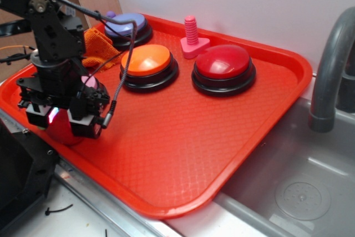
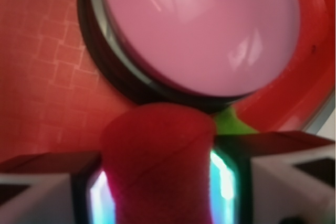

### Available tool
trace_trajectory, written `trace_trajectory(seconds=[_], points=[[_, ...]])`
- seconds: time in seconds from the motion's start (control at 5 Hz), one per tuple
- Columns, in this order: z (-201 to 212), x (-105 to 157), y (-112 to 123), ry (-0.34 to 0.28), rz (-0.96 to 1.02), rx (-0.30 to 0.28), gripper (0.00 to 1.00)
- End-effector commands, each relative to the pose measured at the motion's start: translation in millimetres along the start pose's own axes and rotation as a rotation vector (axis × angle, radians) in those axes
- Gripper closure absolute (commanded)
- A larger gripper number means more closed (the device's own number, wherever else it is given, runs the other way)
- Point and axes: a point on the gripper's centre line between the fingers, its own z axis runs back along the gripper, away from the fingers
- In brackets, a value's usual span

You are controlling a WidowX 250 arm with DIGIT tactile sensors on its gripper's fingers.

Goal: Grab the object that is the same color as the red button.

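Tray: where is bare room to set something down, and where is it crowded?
Free: the tray's wide near half, in front of the orange button and red button. Crowded: the back edge with buttons and pink bolt toy, and the left corner under the tool.

Bright, even light; glare on the pink button [image 2: 199, 30]; wrist view seemingly blurred.

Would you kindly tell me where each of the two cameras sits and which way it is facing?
Exterior: set off the tray's near corner, raised, looking down across the red tray at the red button, orange button and sink; the black arm and claw show at left.
Wrist: mounted on the arm just behind the claw, looking along it at the pink button; both fingers frame the bottom.
Shared: the fuzzy red strawberry clamped in the claw, the pink button and the tray.
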Motion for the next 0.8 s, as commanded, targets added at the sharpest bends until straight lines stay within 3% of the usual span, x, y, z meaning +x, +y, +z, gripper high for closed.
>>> trace_trajectory(seconds=[0.0, 0.4, 0.6], points=[[52.5, 7.6, -11.6, -0.074, -0.051, -0.108, 1.00], [132.9, 33.5, -33.3, -0.044, -0.264, -0.262, 1.00], [164.7, 44.7, -37.1, -0.053, -0.324, -0.308, 1.00]])
